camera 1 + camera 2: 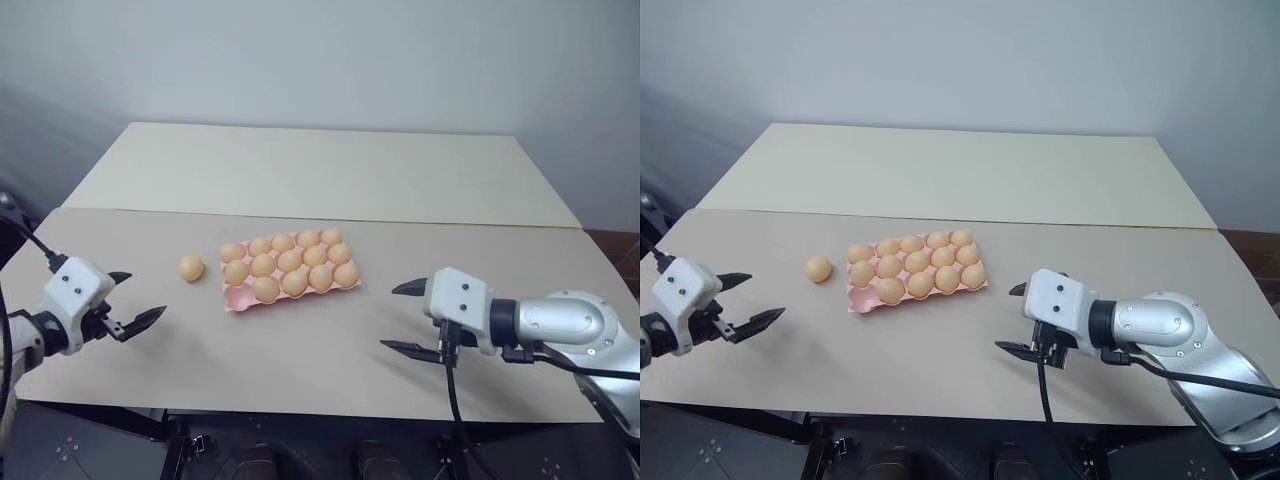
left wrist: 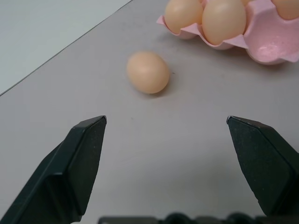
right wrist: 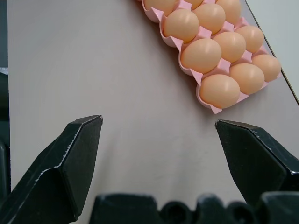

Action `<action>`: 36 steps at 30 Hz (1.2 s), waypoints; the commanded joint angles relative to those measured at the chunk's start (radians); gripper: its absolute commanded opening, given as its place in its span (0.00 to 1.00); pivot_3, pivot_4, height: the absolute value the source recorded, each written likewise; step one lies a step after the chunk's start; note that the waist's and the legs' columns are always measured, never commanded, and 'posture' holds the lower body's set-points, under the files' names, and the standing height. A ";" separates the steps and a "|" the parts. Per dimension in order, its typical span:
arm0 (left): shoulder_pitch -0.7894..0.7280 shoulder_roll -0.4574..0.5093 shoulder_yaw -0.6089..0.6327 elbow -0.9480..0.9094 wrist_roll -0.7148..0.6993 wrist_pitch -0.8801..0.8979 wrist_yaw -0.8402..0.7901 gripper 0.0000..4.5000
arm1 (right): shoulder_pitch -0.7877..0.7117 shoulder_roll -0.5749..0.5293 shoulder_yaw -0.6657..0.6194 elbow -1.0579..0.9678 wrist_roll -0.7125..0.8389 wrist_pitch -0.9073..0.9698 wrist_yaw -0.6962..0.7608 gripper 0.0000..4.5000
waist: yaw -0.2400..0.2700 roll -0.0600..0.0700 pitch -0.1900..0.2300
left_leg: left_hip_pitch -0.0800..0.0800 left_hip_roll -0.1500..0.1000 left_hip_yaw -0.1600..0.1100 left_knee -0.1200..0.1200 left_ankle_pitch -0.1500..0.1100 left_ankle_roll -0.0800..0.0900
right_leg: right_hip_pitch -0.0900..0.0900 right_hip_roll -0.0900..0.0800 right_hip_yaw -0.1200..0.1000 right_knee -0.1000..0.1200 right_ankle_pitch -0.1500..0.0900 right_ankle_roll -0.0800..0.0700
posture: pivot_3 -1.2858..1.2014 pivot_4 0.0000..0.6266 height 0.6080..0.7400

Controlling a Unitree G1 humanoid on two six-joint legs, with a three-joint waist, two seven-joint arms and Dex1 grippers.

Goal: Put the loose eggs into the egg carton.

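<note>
One loose egg (image 1: 191, 267), orange-tan, lies on the table just left of the egg carton (image 1: 238, 298). The pink carton holds several eggs, and its front-left corner cup is bare. My left gripper (image 1: 143, 295) hovers open near the table's left edge, pointing at the loose egg (image 2: 147, 72), which lies a short way ahead of its fingertips. The carton's bare cup (image 2: 270, 44) lies past that egg. My right gripper (image 1: 390, 316) is open and holds nothing, low over the table to the right of the carton (image 3: 205, 103) and a little nearer than it.
The beige table (image 1: 300, 350) has a lighter board (image 1: 320, 170) across its far half, against a grey wall. Bare surface lies between the two grippers in front of the carton. The table's front edge runs just below both grippers.
</note>
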 commanded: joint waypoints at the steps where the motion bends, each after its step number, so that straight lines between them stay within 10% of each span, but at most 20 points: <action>1: -0.094 -0.020 -0.029 0.033 0.009 0.046 0.080 1.00 | -0.013 -0.011 -0.015 -0.024 -0.005 -0.016 -0.002 1.00 | 0.002 0.000 0.000 | 0.000 0.000 0.000 0.000 0.000 0.000 | 0.000 0.000 0.000 0.000 0.000 0.000 | 0.52 0.24 1.00; 28: -0.563 -0.233 -0.340 0.528 0.164 0.043 0.217 1.00 | 0.024 -0.038 -0.097 -0.113 0.032 0.093 -0.063 1.00 | 0.000 0.000 0.000 | -0.001 -0.001 -0.001 0.001 0.000 0.000 | 0.000 0.000 0.000 0.001 0.000 0.000 | 0.52 0.24 1.00; 36: -0.566 -0.224 -0.362 0.522 0.186 0.042 0.207 0.53 | 0.016 -0.038 -0.087 -0.106 0.028 0.085 -0.069 1.00 | -0.002 0.000 0.000 | -0.001 -0.001 -0.001 0.001 0.000 0.000 | 0.000 0.000 0.000 0.001 0.000 0.000 | 0.52 0.24 1.00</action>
